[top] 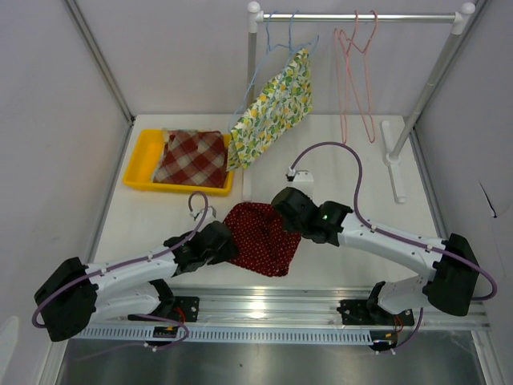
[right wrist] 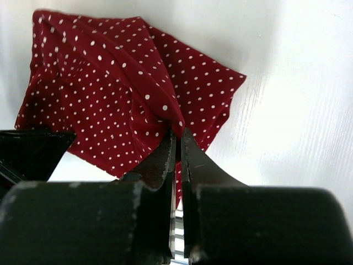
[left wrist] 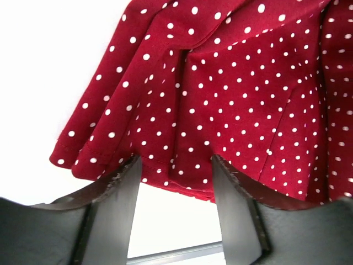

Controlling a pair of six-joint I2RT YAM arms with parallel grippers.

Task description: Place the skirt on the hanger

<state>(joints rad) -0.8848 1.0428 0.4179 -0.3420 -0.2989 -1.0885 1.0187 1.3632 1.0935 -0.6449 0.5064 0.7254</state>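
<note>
The red polka-dot skirt (top: 260, 238) is lying crumpled on the white table (top: 160, 233), near its front edge and between your two arms. Your right gripper (right wrist: 177, 135) is pinching a raised fold at the skirt's upper right corner. Its jaws are pressing almost together on the cloth, and the fabric is peaking up at that spot. Your left gripper (left wrist: 176, 165) is sitting at the skirt's left hem with its jaws standing apart. The dotted edge is draping just past the two fingertips (left wrist: 124, 182), and bare table is showing through the gap between them, so nothing is being held there.

Farther back, a yellow tray (top: 140, 172) is holding a red checked cloth (top: 192, 156) at the left of the table. Beside it, a lemon-print garment (top: 272, 112) is hanging from a blue hanger (top: 276, 36) on the rail (top: 401, 16). To its right, pink hangers (top: 357, 72) are hanging from the same rail, well apart from the skirt.
</note>
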